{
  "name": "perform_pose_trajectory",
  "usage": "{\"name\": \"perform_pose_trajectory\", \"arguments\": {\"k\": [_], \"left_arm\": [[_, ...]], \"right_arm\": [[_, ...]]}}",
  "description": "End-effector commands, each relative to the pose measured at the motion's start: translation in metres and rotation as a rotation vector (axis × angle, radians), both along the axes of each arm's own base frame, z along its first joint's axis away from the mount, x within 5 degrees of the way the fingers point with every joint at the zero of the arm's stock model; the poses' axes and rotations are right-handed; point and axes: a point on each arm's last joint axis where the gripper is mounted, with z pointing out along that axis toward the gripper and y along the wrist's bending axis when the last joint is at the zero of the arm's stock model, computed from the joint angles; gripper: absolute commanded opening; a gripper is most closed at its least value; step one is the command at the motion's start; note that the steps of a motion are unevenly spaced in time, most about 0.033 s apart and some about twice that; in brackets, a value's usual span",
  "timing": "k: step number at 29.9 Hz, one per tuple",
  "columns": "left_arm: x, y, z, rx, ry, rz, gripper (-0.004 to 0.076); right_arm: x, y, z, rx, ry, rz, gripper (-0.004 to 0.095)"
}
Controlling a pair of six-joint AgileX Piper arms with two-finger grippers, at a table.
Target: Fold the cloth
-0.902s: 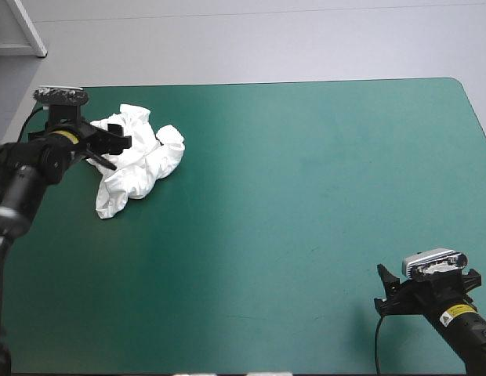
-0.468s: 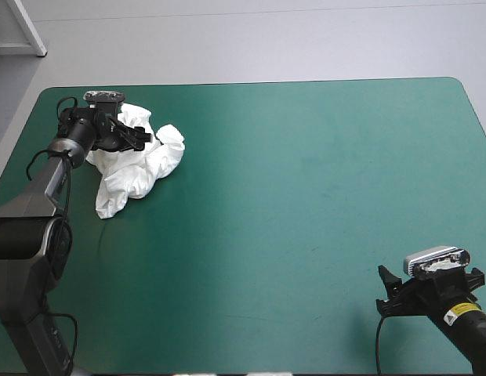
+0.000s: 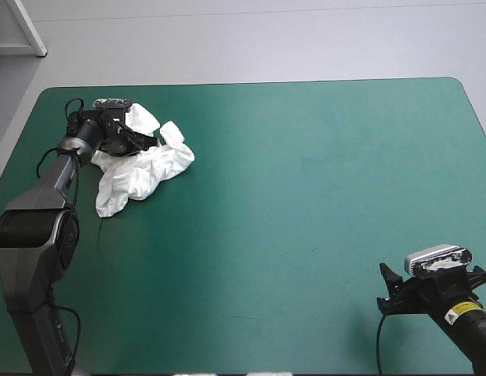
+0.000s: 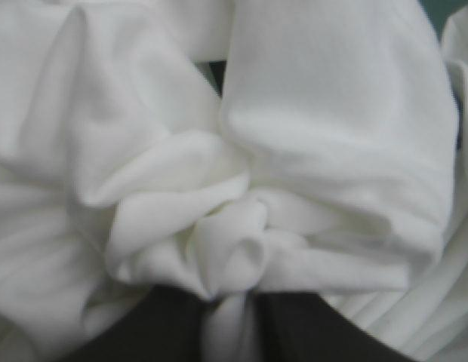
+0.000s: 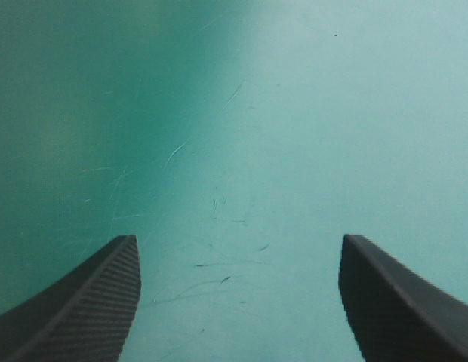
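Note:
The white T-shirt (image 3: pixel 141 174) lies as a crumpled heap near the table's far left corner. My left gripper (image 3: pixel 146 142) reaches into the heap's far part from the left. In the left wrist view its black fingers (image 4: pixel 151 320) are all but shut, with a bunched fold of the T-shirt (image 4: pixel 309 136) pinched between them, and white cloth fills everything ahead. My right gripper (image 3: pixel 386 287) is held raised near the table's front right corner, far from the T-shirt. It (image 5: pixel 238 249) stands open over the bare teal-green cover (image 5: pixel 241 113), with nothing between its fingers (image 5: pixel 98 302).
The teal-green table (image 3: pixel 306 196) stretches bare between the heap and the right arm. Its far edge runs just behind the T-shirt and its left edge lies close beside the left arm.
My left gripper moved right into the heap, then shut on a fold. The right-hand part of the T-shirt shifted slightly right. The right arm stayed still.

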Motion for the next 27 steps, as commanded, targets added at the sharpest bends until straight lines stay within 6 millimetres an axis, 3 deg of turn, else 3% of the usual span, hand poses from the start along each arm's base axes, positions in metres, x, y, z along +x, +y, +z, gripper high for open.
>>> {"name": "perform_pose_trajectory", "arguments": {"k": [1,4,8,13,19,23,27], "left_arm": [[-0.009,-0.017,0.032,-0.051,-0.030,-0.072,0.0025],[-0.014,-0.037,0.037,-0.109,-0.011,-0.129,0.0025],[-0.024,-0.079,0.048,-0.124,-0.036,-0.235,0.0025],[-0.050,-0.152,0.067,-0.134,-0.092,-0.405,0.0024],[-0.091,-0.231,0.072,-0.114,-0.115,-0.613,0.0019],[-0.108,-0.257,0.072,-0.028,-0.146,-0.694,0.0019],[-0.117,-0.268,0.072,-0.013,-0.156,-0.731,0.0019]], "right_arm": [[0.006,0.000,0.021,0.010,-0.136,-0.010,0.0688],[0.006,0.000,0.026,0.015,-0.153,-0.010,0.0688],[0.005,0.000,0.032,0.018,-0.171,-0.010,0.0688],[0.005,0.000,0.034,0.019,-0.174,-0.010,0.0688],[0.004,0.000,0.032,0.015,-0.151,-0.007,0.0688],[0.004,0.000,0.030,0.012,-0.136,-0.006,0.0688],[0.003,0.000,0.029,0.008,-0.117,-0.004,0.0688]]}}
